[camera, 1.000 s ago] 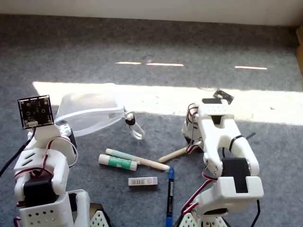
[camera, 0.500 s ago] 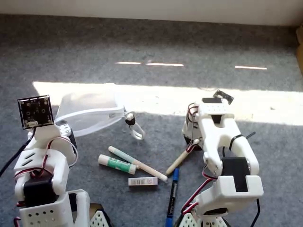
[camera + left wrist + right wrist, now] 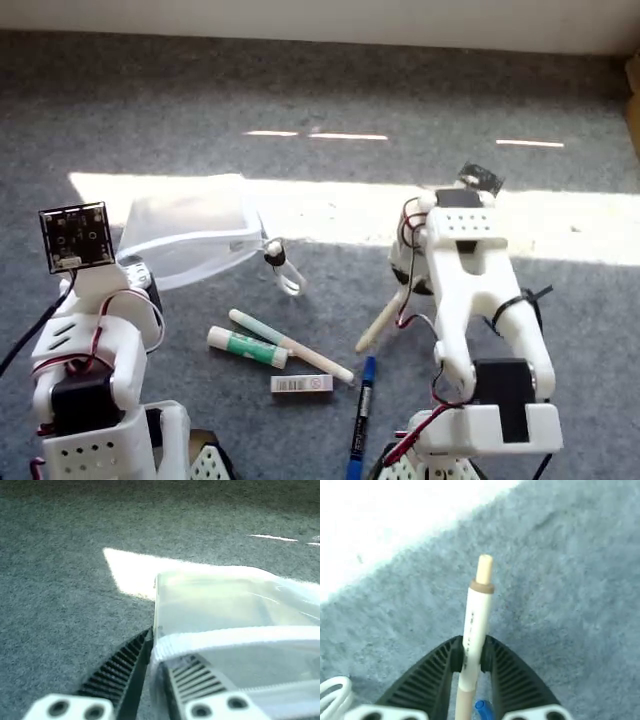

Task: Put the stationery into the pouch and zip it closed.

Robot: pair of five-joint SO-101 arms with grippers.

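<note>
The grey carpeted bench (image 3: 300,90) has a band of sunlight across its middle. The left arm (image 3: 95,340) stands at the near left and the right arm (image 3: 480,300) at the near right.

The clear pouch (image 3: 185,235) lies at the left, half in the sunlight, just beyond the left arm. The left claw (image 3: 152,645) pinches its white rim, with one finger outside and the other visible through the plastic. The pull (image 3: 283,268) lies on the bench at the pouch's right corner.

The right claw (image 3: 470,652) is pressed on a cream pen (image 3: 476,610), gripping it partway along. The pen is tilted, and its low end is just beside the top of the blue pen (image 3: 360,410), which lies near the right arm's base.

Between the arms, a teal pen (image 3: 290,345) and a green-and-white marker (image 3: 248,346) lie side by side, touching. A small eraser (image 3: 301,383) lies just in front of them.
</note>
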